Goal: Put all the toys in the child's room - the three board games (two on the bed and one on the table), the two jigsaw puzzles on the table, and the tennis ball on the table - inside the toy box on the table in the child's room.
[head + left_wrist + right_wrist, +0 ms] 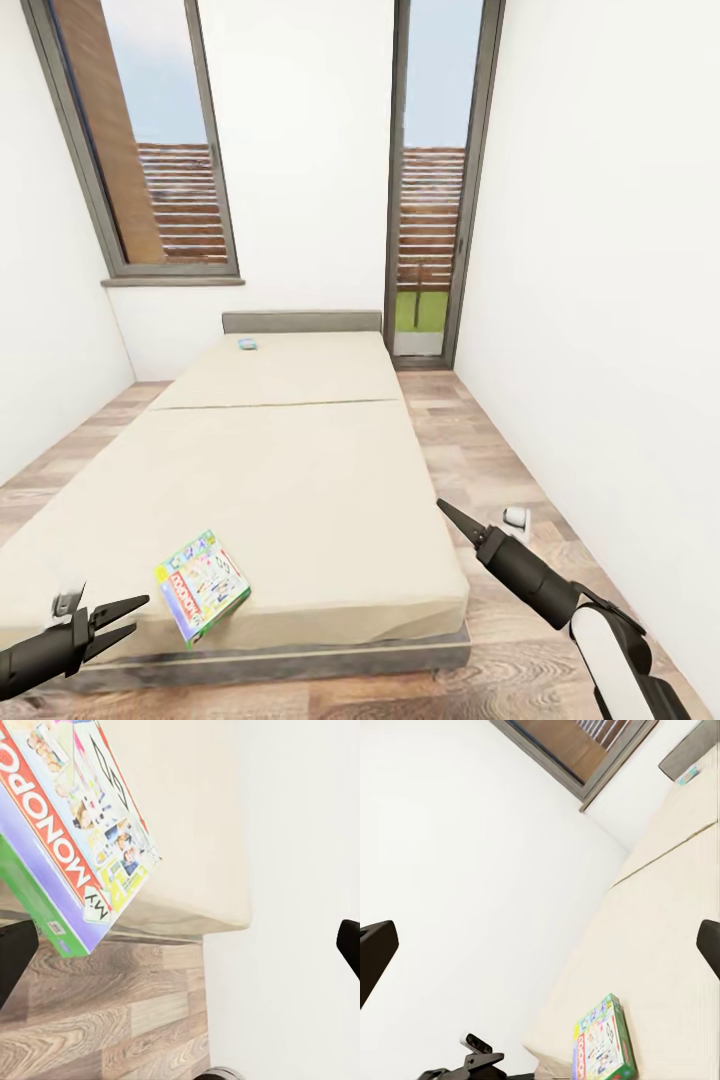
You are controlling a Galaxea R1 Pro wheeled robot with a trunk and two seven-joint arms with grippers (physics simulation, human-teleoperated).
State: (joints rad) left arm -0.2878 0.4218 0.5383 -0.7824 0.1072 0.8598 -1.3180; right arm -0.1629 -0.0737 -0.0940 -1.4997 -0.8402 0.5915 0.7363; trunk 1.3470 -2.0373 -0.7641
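- Game [202, 585] lying lower left, overhanging the bed [300, 470] edge.
- Left gripper [118, 612] hovering spread beside it; right gripper [452, 518] spread.
- Risk: a nudge tipping it floorward.

A bedroom in a home: a long cream bed [290, 470] with a grey headboard [301, 321] fills a narrow room with white walls [600, 300] and a wood-plank floor [480, 440]. A tall window [150, 150] and a glazed door [432, 190] look onto a slatted fence. A colourful board game [202, 585] lies on the mattress.
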